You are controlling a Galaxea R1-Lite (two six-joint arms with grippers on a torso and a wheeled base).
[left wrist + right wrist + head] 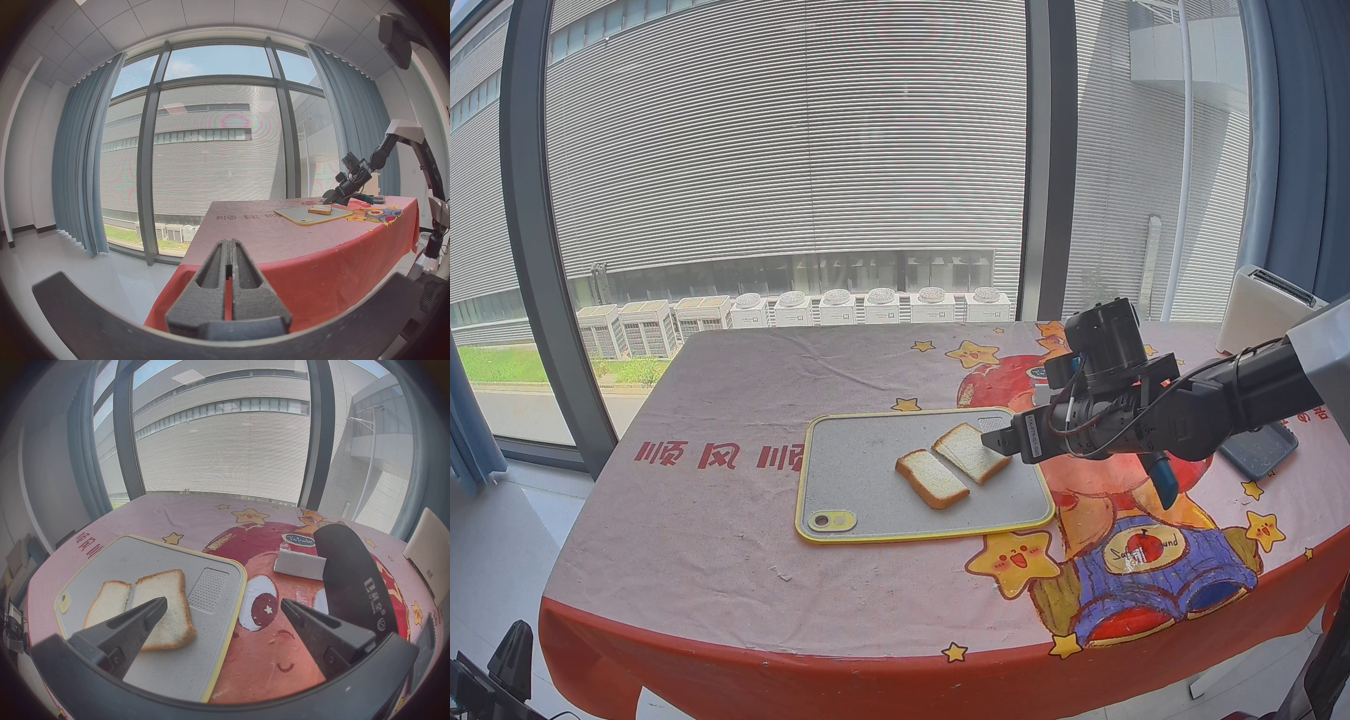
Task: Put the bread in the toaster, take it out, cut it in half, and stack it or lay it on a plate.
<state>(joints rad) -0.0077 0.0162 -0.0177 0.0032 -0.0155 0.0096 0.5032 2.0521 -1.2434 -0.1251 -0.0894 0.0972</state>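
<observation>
My right fingers (1005,440) are spread wide and hold nothing. They hang just over the right edge of the grey cutting board with a yellow rim (862,469), aimed at the two halves of white sliced bread (952,464) lying side by side on it. I judge the cutting done, with only the plating left. The black-bladed knife (351,580) lies on the bench (731,581) beside the board, out of my way. My left fingers (213,276) are pressed together, empty, off the bench's edge, probably to leave room.

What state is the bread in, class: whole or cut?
Cut: the bread lies as two pieces side by side on the cutting board.
</observation>
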